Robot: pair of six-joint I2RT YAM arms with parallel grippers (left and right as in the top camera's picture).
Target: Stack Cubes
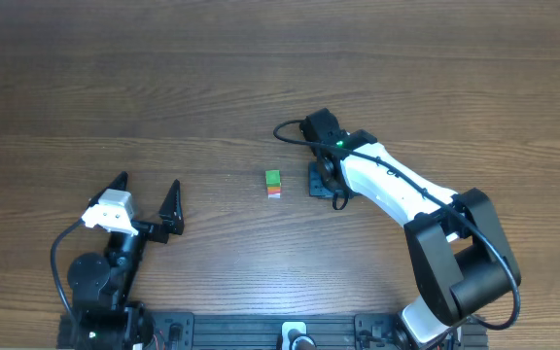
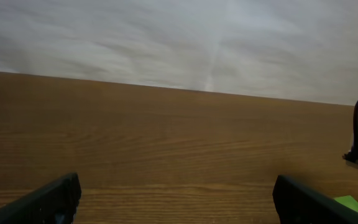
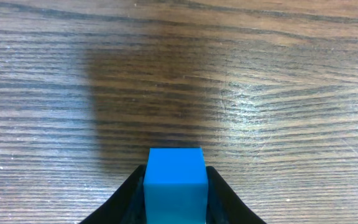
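A green cube (image 1: pixel 273 178) sits on top of an orange-red cube (image 1: pixel 274 192) near the middle of the wooden table, forming a small stack. Just to the right of that stack hangs my right gripper (image 1: pixel 326 182), shut on a blue cube (image 3: pixel 174 180) that sits between its two fingers (image 3: pixel 221 199) above bare wood. My left gripper (image 1: pixel 145 201) stands open near the front left of the table with nothing between its fingers (image 2: pixel 48 200). A corner of the green cube (image 2: pixel 355 205) shows in the left wrist view.
The wooden table (image 1: pixel 163 87) stretches wide behind and to both sides of the stack. The right arm's white link (image 1: pixel 387 185) and black cable (image 1: pixel 295 136) lie right of the stack. A pale wall (image 2: pixel 166 37) rises beyond the table's far edge.
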